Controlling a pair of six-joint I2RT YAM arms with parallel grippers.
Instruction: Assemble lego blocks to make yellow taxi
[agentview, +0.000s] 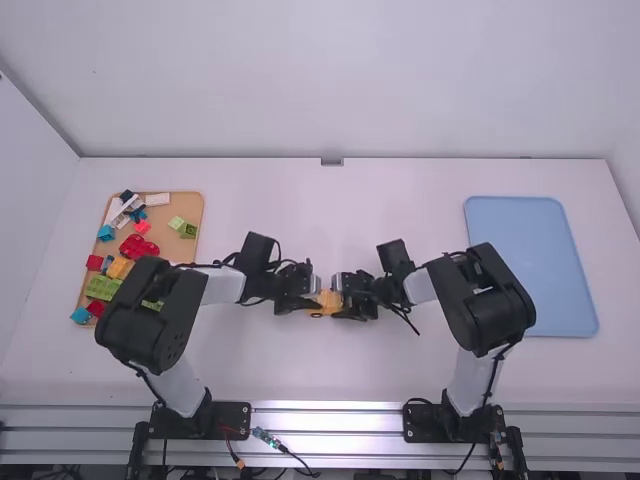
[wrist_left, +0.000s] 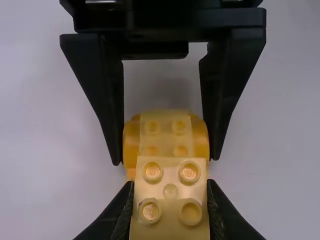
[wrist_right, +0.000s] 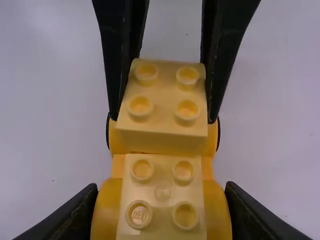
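At mid-table in the high view, my left gripper (agentview: 308, 300) and my right gripper (agentview: 344, 301) meet at a small yellow-orange lego assembly (agentview: 326, 303). In the left wrist view my left gripper (wrist_left: 170, 200) is shut on a pale yellow four-stud block (wrist_left: 170, 180) at one end. In the right wrist view my right gripper (wrist_right: 161, 207) is shut on the orange rounded sides of the car base (wrist_right: 106, 202), with a lower pale yellow studded part (wrist_right: 162, 172) between them. The pale block stands higher than that part; whether it is fully seated I cannot tell.
An orange-tan tray (agentview: 190, 208) at the left holds several loose blocks, among them a red car-like piece (agentview: 138, 247) and green bricks (agentview: 102, 287). At the right lies a blue tray (agentview: 530, 260). The left forearm stands close to the tan tray's near edge.
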